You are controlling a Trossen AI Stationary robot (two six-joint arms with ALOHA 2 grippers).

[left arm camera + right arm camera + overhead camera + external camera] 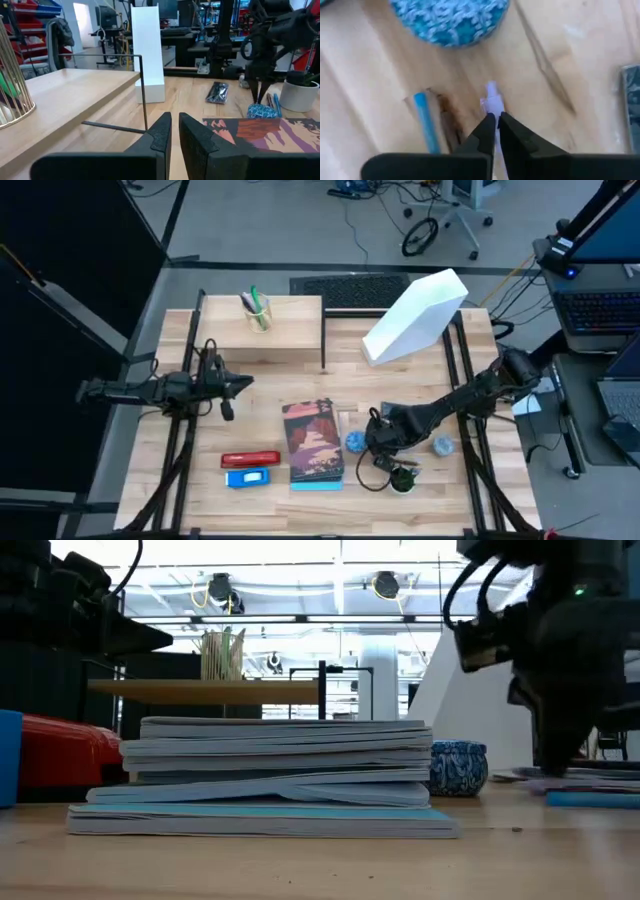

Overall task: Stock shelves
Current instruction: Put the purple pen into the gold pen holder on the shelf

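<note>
Setting: a light-wood table seen from above, with one dark robot arm at each side.
Shelves: the low plank shelf on thin black legs stands at the far side of the table, left of centre; just to its right the white file holder sits at an angle.
On the shelf: a wire cup holding pens.
Waiting on the table: a stack of books near the middle, a red case and a blue case to its left, a patterned blue bowl just right of the books, a small potted plant near the front.
Right gripper: low over the table beside the bowl, fingers nearly closed around a thin pale pen-like thing; a blue pen lies just beside it.
Left gripper: parked in the air near the shelf's left end, fingers close together, holding nothing.
Step in hand: by my reading, picking up a pen from the tabletop; most items are not yet stocked.
Next move: likely a firm pinch, a straight lift clear of the bowl and plant, then a carry to the far side, probably to the wire cup.
</note>
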